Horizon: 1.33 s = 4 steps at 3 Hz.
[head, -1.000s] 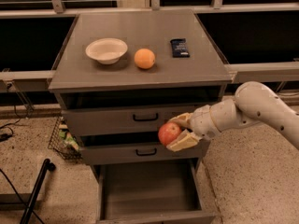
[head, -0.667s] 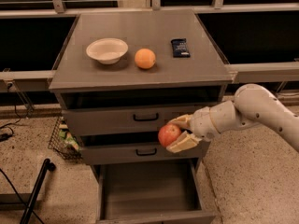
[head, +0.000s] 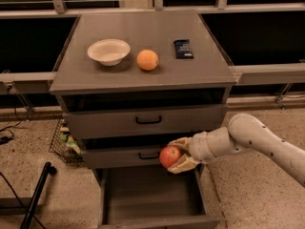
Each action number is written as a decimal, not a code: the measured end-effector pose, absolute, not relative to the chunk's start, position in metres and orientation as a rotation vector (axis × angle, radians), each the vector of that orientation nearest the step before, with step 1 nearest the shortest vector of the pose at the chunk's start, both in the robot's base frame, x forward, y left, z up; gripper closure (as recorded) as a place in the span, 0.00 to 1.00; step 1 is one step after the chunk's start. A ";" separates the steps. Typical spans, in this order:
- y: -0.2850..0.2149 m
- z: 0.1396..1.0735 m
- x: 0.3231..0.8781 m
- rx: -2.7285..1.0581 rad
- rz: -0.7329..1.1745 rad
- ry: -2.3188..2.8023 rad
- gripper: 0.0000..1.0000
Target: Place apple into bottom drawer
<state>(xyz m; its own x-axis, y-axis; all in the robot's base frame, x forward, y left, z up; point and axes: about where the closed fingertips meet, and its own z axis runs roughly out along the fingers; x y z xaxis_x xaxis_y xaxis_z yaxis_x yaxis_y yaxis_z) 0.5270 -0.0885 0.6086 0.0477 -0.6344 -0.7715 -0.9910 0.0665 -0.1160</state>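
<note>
The gripper [head: 180, 155] has come down with the apple [head: 169, 156] since a second ago, from the gap between the top and middle drawers to level with the middle drawer's handle [head: 149, 155], just right of it. Its jaws pinch the apple from above and below. Beneath lies the pulled-out bottom drawer [head: 147, 194], its grey floor showing between low side walls. On the bench [head: 143, 32] sit a white bowl [head: 108, 51], an orange [head: 147, 60] and a dark packet [head: 183, 48], well apart from the arm.
</note>
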 end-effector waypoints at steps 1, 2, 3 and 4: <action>-0.085 0.543 0.532 -1.654 0.603 1.665 1.00; -0.085 0.543 0.532 -1.655 0.603 1.665 1.00; -0.082 0.514 0.537 -1.672 0.561 1.631 1.00; -0.082 0.490 0.542 -1.693 0.509 1.586 1.00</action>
